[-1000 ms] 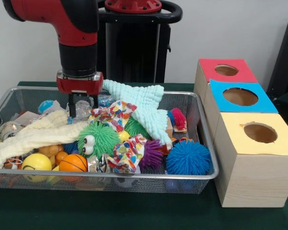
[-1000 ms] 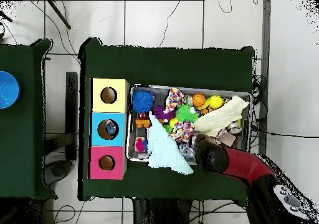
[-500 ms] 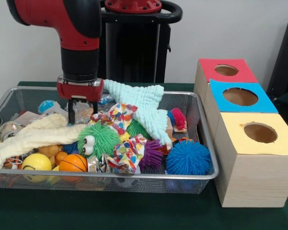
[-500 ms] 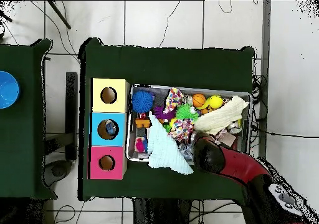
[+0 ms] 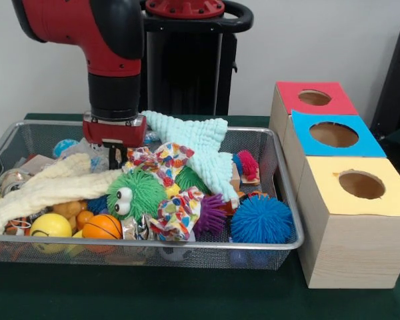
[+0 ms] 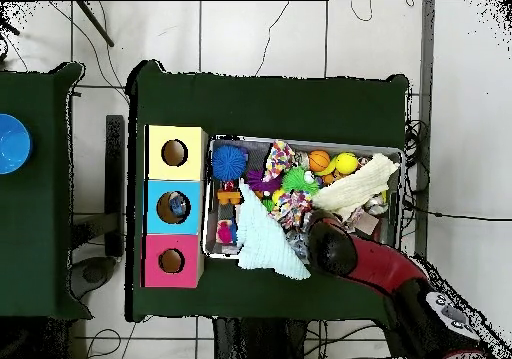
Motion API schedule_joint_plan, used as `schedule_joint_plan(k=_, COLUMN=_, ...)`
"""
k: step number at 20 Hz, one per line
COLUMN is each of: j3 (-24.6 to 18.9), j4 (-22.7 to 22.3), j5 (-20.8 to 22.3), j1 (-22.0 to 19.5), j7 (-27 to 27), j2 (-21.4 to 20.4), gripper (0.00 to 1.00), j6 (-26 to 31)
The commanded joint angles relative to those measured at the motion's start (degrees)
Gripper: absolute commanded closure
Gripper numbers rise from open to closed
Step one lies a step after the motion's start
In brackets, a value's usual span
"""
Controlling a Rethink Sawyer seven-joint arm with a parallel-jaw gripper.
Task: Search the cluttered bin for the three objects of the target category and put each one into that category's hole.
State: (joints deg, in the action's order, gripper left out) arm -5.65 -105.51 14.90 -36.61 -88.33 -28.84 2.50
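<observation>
Claw sinks deeper into the far-left clutter of the wire bin [image 5: 280, 200].
Over the last second the claw [image 5: 115, 155] shifts slightly right and lower, beside the patterned cloth [image 5: 161, 160]; whether it is spread or pinching cannot be told, and no target object is lifted yet.

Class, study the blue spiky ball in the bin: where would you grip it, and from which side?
Grip the blue spiky ball across its round middle, coming straight down from above. It lies on top of the clutter, its upper half exposed, while the wire bin wall and purple spiky toy probably block its sides.
</observation>
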Motion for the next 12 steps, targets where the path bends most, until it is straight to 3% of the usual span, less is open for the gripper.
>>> schedule_joint_plan(k=1, j3=1.13, j4=0.26, j5=-1.65, j1=1.33, j7=-10.66, j2=5.33, gripper=1.00, j6=-0.29)
schedule_joint_plan(k=5, j3=1.86, j4=0.23, j5=-3.09, j1=2.71, j7=-10.41, j2=2.80, gripper=1.00, j6=3.36)
schedule_joint_plan(k=12, j3=2.29, j4=-2.00, j5=-5.95, j1=4.44, j7=-9.81, j2=-6.29, gripper=1.00, j6=12.27)
